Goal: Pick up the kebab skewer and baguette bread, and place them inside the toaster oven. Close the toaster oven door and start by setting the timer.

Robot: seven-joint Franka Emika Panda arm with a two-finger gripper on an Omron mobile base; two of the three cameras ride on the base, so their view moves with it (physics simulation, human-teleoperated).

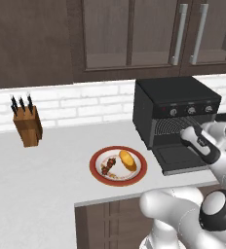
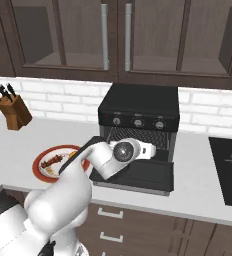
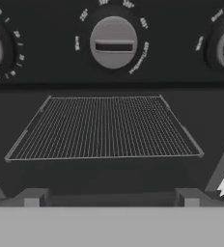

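The black toaster oven (image 1: 176, 109) stands on the counter with its door (image 1: 180, 156) dropped flat. To its left, a red-rimmed plate (image 1: 98, 172) carries the dark kebab skewer (image 1: 108, 167) and the golden baguette bread (image 1: 127, 159) side by side. My gripper (image 3: 111, 200) hovers over the lowered door, facing the oven's mouth, open with nothing between its fingertips (image 3: 33, 198). Straight ahead lie the bare wire rack (image 3: 104, 128) and, above it, a silver knob (image 3: 113, 43). From the right base view, my arm covers part of the plate (image 2: 43, 167); the skewer (image 2: 53, 161) still shows.
A wooden knife block (image 1: 27, 125) stands at the back left by the white brick wall. Dark wall cabinets (image 1: 134, 34) hang over the counter. A black cooktop (image 2: 228, 170) lies to the right of the oven. The counter's front edge (image 1: 134, 197) runs just below the plate.
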